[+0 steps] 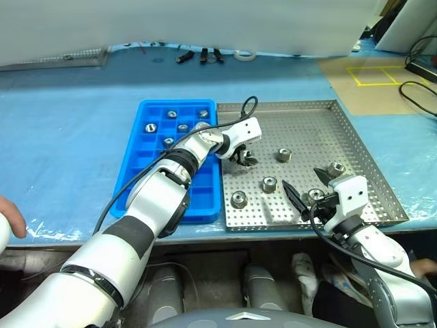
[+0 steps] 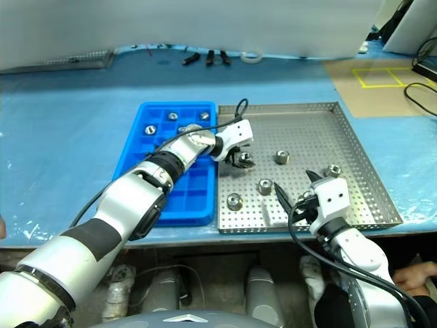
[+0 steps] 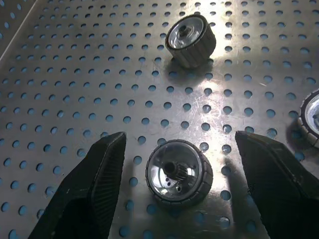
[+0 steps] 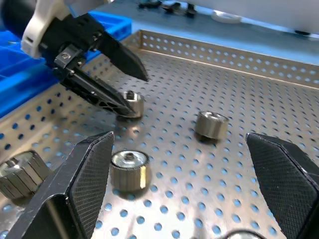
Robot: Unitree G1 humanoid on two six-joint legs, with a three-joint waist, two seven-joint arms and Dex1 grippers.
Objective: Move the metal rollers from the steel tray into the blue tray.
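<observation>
The steel tray [image 1: 307,130] holds several metal rollers, among them ones at mid-tray [image 1: 283,155], nearer the front [image 1: 269,184] and by the front left [image 1: 238,199]. My left gripper [image 1: 243,159] reaches over the tray's left part and stands open, its fingers [image 3: 94,184] on either side of a roller [image 3: 179,173] that lies on the perforated floor. The right gripper [image 1: 307,186] hovers open and holds nothing over the tray's front right. Beside the steel tray on its left, the blue tray [image 1: 130,164] has several rollers [image 1: 149,127] in its far compartments.
Two more rollers [image 1: 335,168] lie near my right gripper. Dark tools [image 1: 203,56] and a tape roll [image 1: 244,55] lie at the table's far side. A person's hand [image 1: 8,215] rests at the front left edge. Yellow floor tape [image 1: 379,74] marks the far right.
</observation>
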